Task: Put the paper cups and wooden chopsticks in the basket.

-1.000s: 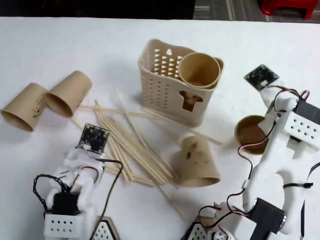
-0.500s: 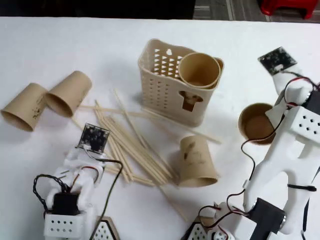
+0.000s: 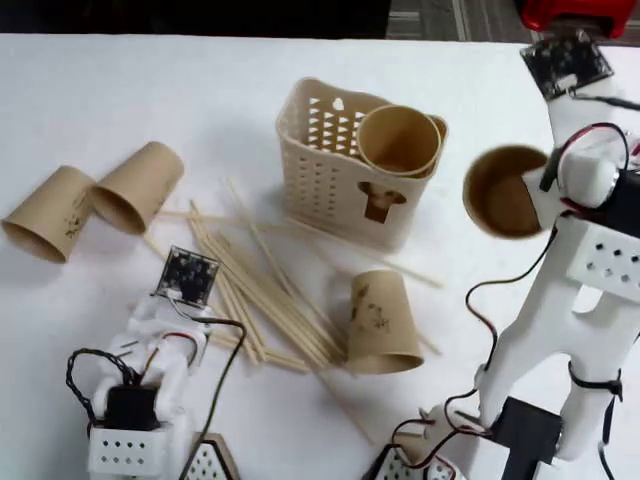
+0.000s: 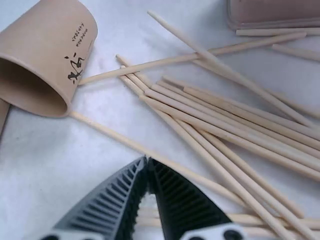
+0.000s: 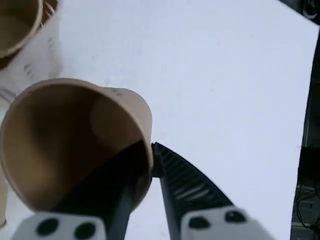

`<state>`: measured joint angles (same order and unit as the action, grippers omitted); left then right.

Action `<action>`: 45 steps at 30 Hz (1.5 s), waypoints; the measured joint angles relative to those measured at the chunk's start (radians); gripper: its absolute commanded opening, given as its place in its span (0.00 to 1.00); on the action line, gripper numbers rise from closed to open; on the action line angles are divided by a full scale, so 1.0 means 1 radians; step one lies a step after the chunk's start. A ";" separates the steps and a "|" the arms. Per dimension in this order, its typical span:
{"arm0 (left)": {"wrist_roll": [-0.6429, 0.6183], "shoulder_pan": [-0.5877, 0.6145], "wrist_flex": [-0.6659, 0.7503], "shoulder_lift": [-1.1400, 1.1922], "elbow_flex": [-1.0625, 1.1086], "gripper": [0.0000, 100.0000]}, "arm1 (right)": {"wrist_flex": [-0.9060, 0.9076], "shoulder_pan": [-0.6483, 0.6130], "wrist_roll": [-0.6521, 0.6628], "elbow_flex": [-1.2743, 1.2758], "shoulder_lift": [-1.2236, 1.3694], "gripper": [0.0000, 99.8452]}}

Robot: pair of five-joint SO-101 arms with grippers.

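Note:
My right gripper [image 5: 150, 152] is shut on the rim of a brown paper cup [image 3: 503, 190], one finger inside and one outside, holding it raised just right of the cream basket [image 3: 340, 170]. Another cup [image 3: 398, 140] stands in the basket's right end. A third cup [image 3: 381, 322] lies on its side in front of the basket. Two more cups [image 3: 137, 185] [image 3: 48, 212] lie at the left. Wooden chopsticks [image 3: 262, 285] are scattered between them. My left gripper [image 4: 148, 167] is shut and empty, low over the near end of the chopsticks [image 4: 225, 125], close to a lying cup [image 4: 47, 57].
The white table [image 3: 150, 90] has free room behind the basket and at the far left. The left arm's base [image 3: 130, 430] and the right arm's base [image 3: 530, 430] stand at the near edge. A red object [image 3: 575, 12] sits beyond the far right corner.
The right arm has lifted the held cup up and away from the near edge, toward the basket's level. The lying cup in front of the basket has shifted slightly left. The left arm has stayed still.

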<state>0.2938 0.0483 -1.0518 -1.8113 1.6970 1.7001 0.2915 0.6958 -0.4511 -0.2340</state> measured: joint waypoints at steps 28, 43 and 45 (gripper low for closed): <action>0.000 0.000 0.000 0.000 0.000 0.02 | -0.170 -0.376 -0.440 -0.147 -0.002 0.02; 0.000 0.000 0.000 0.000 0.000 0.02 | -0.342 -0.374 -0.443 0.133 0.000 0.04; 0.000 0.000 0.000 0.000 0.000 0.02 | -0.342 -0.374 -0.443 0.133 0.000 0.09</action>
<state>0.2938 0.0483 -1.0518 -1.8113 1.6970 1.3579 -0.0829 0.2524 -0.3176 -0.2340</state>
